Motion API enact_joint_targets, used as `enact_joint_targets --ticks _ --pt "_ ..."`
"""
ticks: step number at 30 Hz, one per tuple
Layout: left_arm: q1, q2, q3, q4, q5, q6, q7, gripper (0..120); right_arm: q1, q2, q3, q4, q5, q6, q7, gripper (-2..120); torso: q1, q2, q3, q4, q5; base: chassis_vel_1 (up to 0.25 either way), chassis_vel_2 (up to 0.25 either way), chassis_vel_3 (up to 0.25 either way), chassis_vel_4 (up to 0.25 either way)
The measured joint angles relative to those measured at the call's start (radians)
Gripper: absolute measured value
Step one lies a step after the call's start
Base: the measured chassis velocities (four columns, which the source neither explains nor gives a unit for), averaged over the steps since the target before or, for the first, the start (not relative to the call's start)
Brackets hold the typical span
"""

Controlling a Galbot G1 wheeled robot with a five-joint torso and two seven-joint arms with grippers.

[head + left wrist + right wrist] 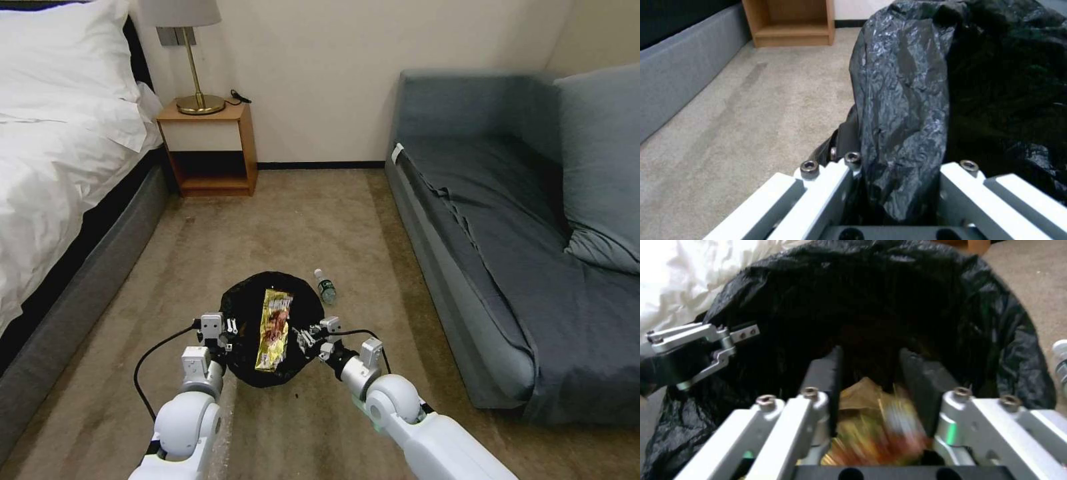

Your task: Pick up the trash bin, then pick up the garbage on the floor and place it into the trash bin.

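The trash bin (248, 313), lined with a crinkled black bag, is held up off the carpet in front of me. My left gripper (223, 331) is shut on its rim, with bag plastic (902, 110) bunched between the fingers. My right gripper (305, 338) hangs over the bin's mouth (871, 306) with its fingers apart. A gold-brown snack wrapper (275, 328), part of the garbage, lies lengthwise over the opening; it shows blurred between the right fingers (918, 373). A small clear bottle with a green label (325, 287) lies on the carpet just beyond the bin. The left gripper (706, 350) also shows on the rim from across the bin.
A white-sheeted bed (60, 173) runs along the left and a grey sofa (507, 233) along the right, with a carpet lane between them. A wooden nightstand (210, 150) with a brass lamp (193, 60) stands against the far wall.
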Motion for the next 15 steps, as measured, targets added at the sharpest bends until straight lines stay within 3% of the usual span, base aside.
enact_joint_targets --ticks 9,14,15 --pt "0.009 -0.003 -0.011 -0.031 -0.001 0.000 -0.003 4 -0.006 -0.026 0.027 0.032 0.007 0.032 0.013 65 0.000 0.000 0.000 0.0000 0.0000 0.000 0.000 0.000 0.000" --pt "0.023 0.022 -0.027 -0.073 -0.023 0.010 -0.003 4 0.014 -0.022 0.060 0.023 0.002 0.046 0.115 88 0.000 0.000 0.000 0.0000 0.0000 0.000 0.000 0.000 0.000" --pt "0.023 0.022 -0.027 -0.073 -0.023 0.010 -0.003 4 0.014 -0.022 0.060 0.023 0.002 0.046 0.115 88 0.000 0.000 0.000 0.0000 0.0000 0.000 0.000 0.000 0.000"
